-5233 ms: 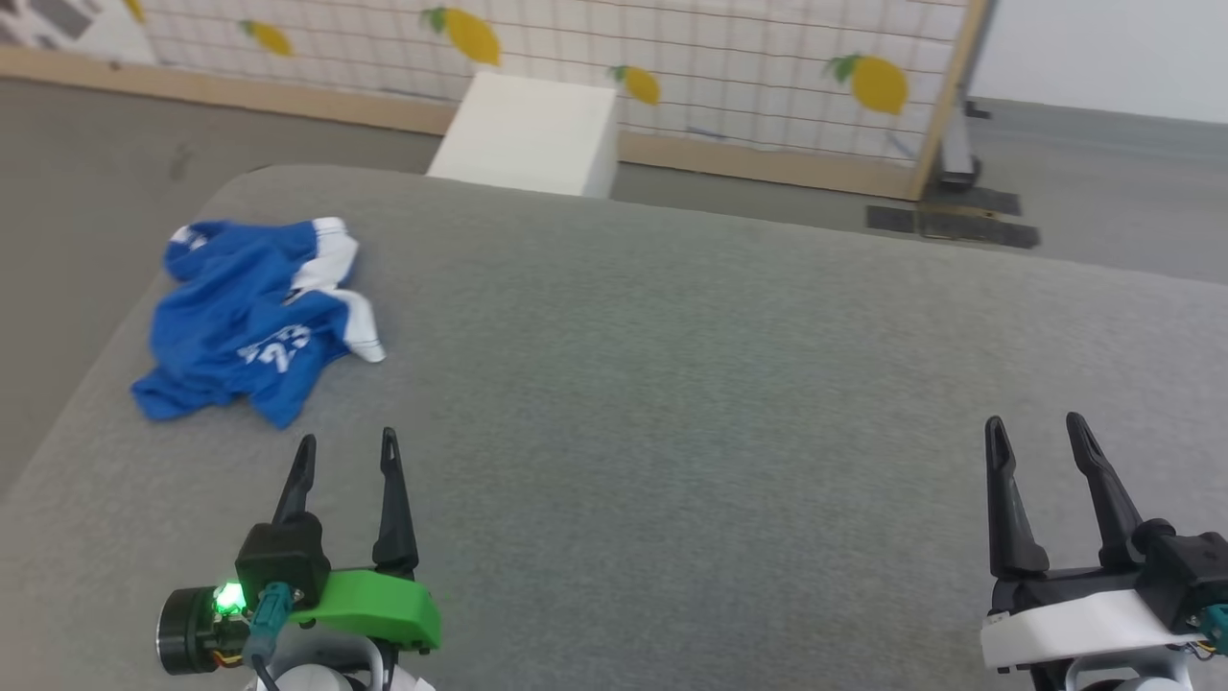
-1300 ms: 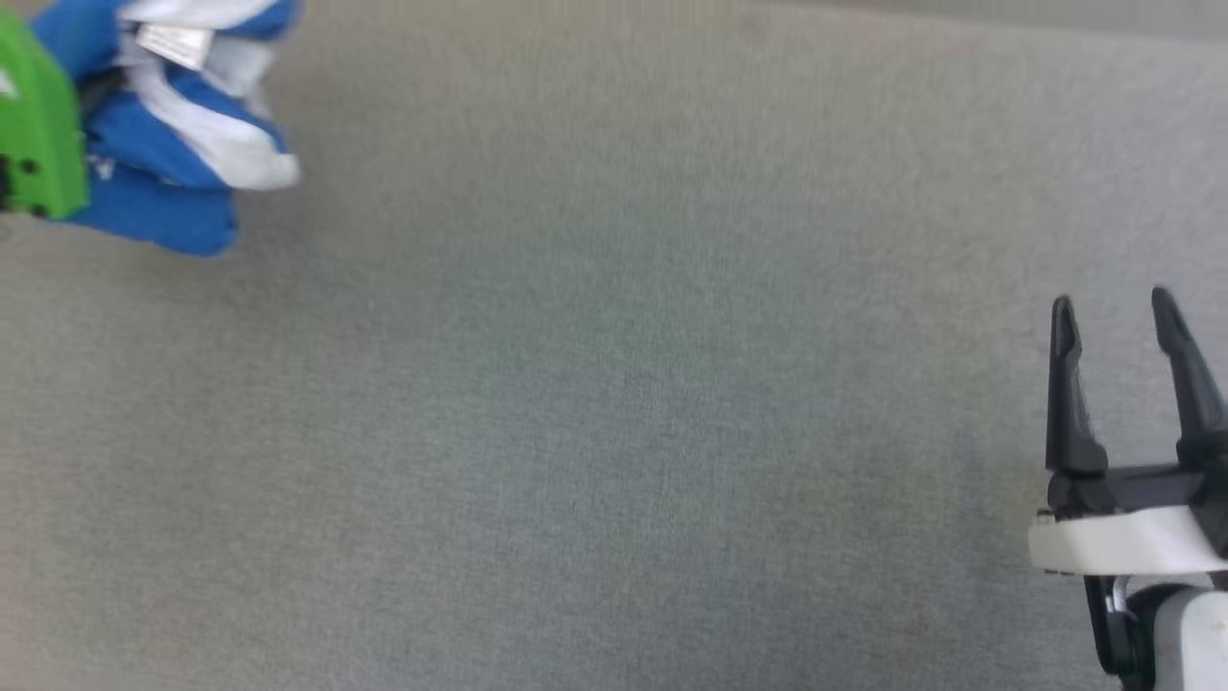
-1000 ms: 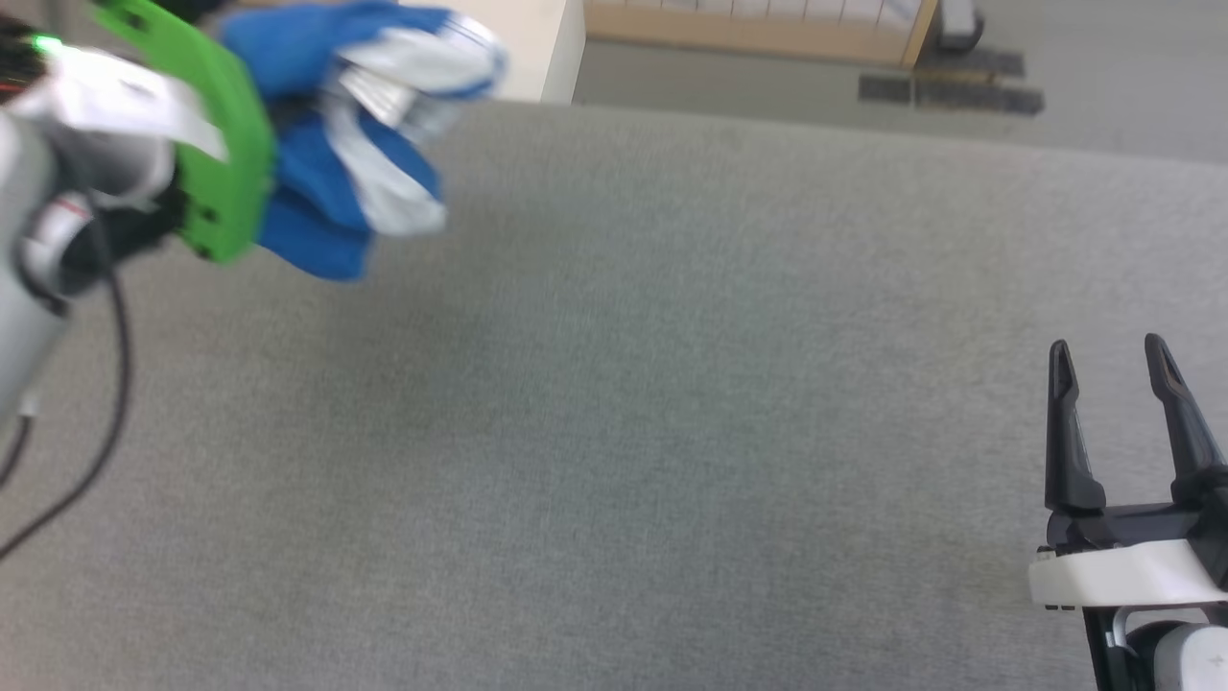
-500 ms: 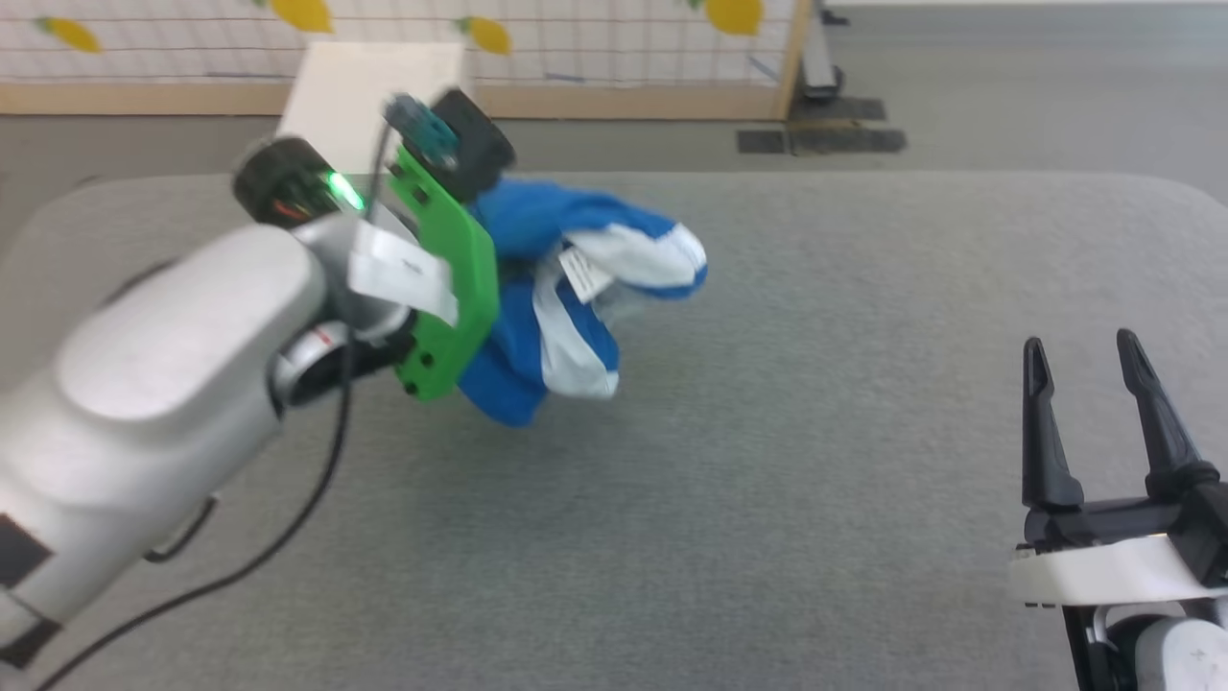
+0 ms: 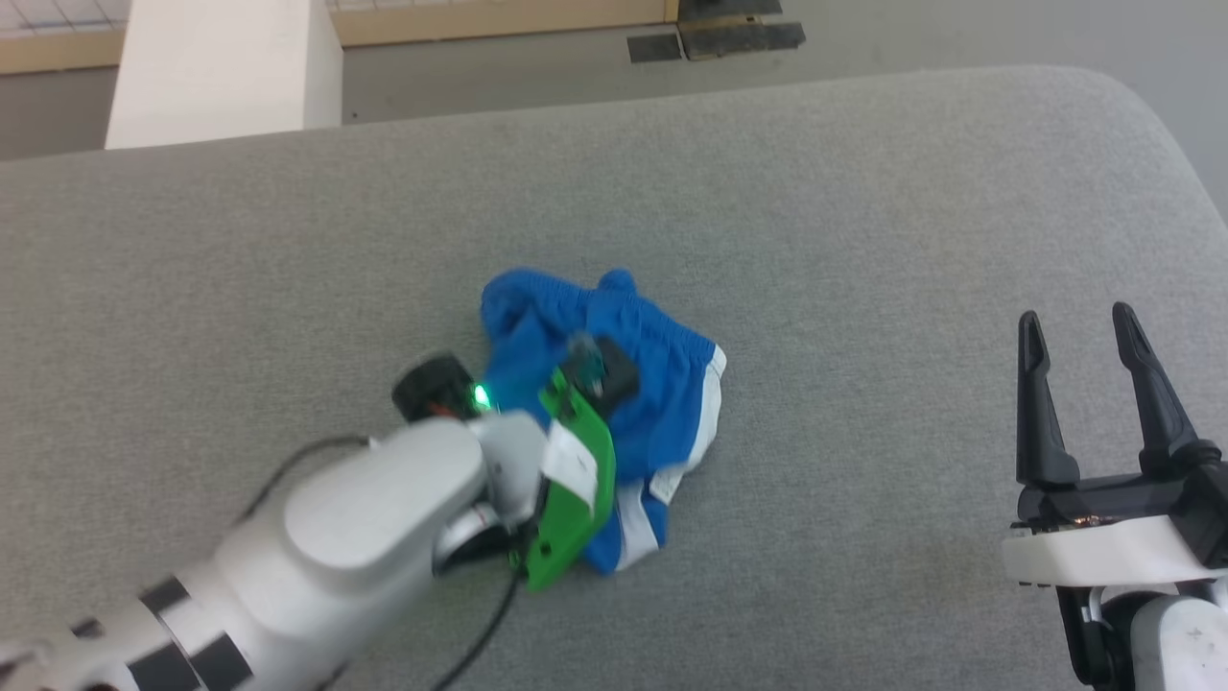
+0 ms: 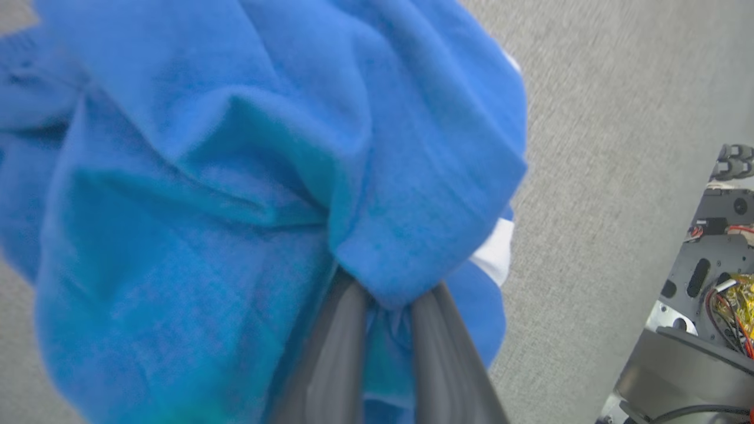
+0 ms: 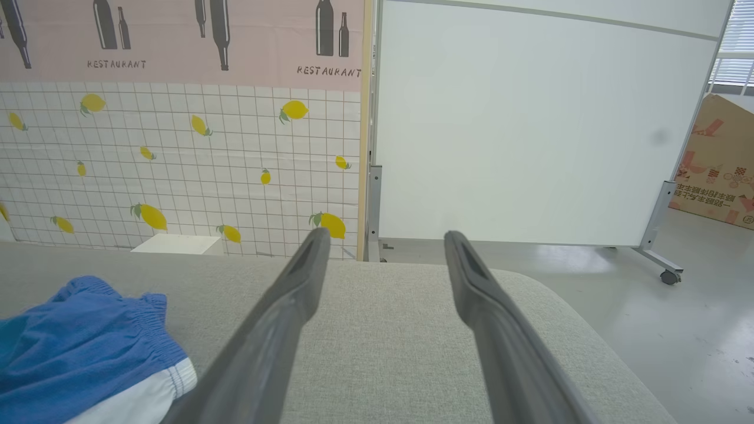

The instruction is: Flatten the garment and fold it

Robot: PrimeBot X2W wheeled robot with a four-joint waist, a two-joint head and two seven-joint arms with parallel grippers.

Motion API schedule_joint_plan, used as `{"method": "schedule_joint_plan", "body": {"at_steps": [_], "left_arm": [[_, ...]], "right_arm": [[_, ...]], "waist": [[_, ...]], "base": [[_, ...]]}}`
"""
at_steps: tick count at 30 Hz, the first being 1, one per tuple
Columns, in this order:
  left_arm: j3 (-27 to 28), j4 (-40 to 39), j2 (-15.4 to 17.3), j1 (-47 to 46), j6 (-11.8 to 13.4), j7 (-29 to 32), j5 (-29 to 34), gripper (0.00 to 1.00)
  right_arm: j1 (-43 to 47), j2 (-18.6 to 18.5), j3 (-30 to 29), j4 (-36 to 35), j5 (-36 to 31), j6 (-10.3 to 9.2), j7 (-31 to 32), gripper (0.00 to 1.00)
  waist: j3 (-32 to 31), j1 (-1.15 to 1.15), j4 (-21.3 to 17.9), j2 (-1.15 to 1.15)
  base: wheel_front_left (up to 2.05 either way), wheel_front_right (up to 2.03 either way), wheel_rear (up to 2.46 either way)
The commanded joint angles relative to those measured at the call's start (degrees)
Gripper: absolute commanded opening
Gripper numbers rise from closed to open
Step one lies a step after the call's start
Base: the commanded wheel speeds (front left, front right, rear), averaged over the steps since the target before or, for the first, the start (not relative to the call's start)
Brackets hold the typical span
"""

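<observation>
Nearest, at seven o'clock in the head view: a pale left forearm with black bands, reaching up toward the centre, wrist bent so that the green mount faces one o'clock. At four o'clock, the right gripper (image 5: 1074, 321) on its white mount, two long dark fingers pointing to twelve, spread wide with nothing between them, well apart from the cloth and held above the grey padded fabric surface (image 5: 863, 240).

At the centre, the left gripper (image 6: 386, 318), its fingers (image 6: 344, 359) drawn narrow, pinching a fold of the bright blue soft sports shorts (image 5: 662, 403) with white side trim – tips hidden under the fold in the left wrist view. Shorts bunched in a crumpled heap on the padded surface, gathered waistband toward twelve, white panel toward four.

Farther off, at eleven o'clock, a plain white box (image 5: 221, 72) on the floor beyond the surface's edge. In the right wrist view, beyond that – a white tiled wall with yellow lemons (image 7: 177, 176) and a white panel on wheels (image 7: 530, 118).
</observation>
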Motion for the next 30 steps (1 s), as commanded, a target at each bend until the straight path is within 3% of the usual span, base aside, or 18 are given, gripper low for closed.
{"method": "schedule_joint_plan", "body": {"at_steps": [1,5,6,13,16,20,23,27,30], "left_arm": [[-0.08,0.40,-0.45,2.12,0.01,0.89,1.05,0.00],[-0.09,1.53,-1.42,3.75,0.01,-0.16,3.18,0.00],[-0.09,1.67,-1.65,3.34,0.01,-2.03,4.25,1.00],[1.41,4.20,-1.51,0.58,0.01,-20.89,4.35,1.00],[4.93,5.15,-1.46,0.82,1.84,-29.51,5.09,1.00],[10.01,4.67,-0.40,1.46,7.36,-40.19,6.65,1.00],[15.06,3.62,0.76,2.72,13.70,-45.50,8.91,1.00],[23.13,-0.95,1.67,6.20,21.28,-46.19,15.93,1.00],[31.47,-6.32,1.07,12.61,24.66,-46.21,21.42,1.00]], "right_arm": [[-1.33,-0.05,0.22,-0.21,0.37,-0.09,-0.28,1.00],[-1.39,-0.05,-0.02,-0.11,0.45,-0.09,-0.28,1.00],[-1.15,-0.05,-0.27,-0.04,0.40,-0.09,-0.28,1.00],[1.07,-0.05,-1.03,1.17,0.02,-0.09,-0.28,1.00],[2.21,-0.05,-1.85,1.42,0.11,-0.09,-0.28,1.00],[3.23,-0.05,-2.34,1.42,0.13,-0.09,-0.28,1.00],[3.40,-0.05,-2.62,1.15,0.23,-0.09,-0.28,1.00],[3.02,-0.05,-2.45,0.87,0.37,-0.09,-0.28,1.00],[2.69,-0.05,-2.26,0.78,0.52,-0.09,-0.28,1.00]], "waist": [[1.10,0.00,-0.83,-0.01],[1.17,0.00,-0.46,-0.01],[0.82,0.00,-0.08,-0.01],[-3.43,0.00,2.20,-0.01],[-5.15,0.00,3.48,-0.01],[-6.35,0.00,4.97,-0.01],[-6.43,0.00,6.17,-0.01],[-5.85,0.00,7.13,-0.01],[-5.51,0.00,7.61,-0.01]], "base": [[0.00,0.00,0.00],[0.00,0.00,0.00],[0.00,0.00,0.00],[0.00,0.00,0.00],[0.00,0.00,0.00],[0.00,0.00,0.00],[0.00,0.00,0.00],[0.00,0.00,0.00],[0.00,0.00,0.00]]}}
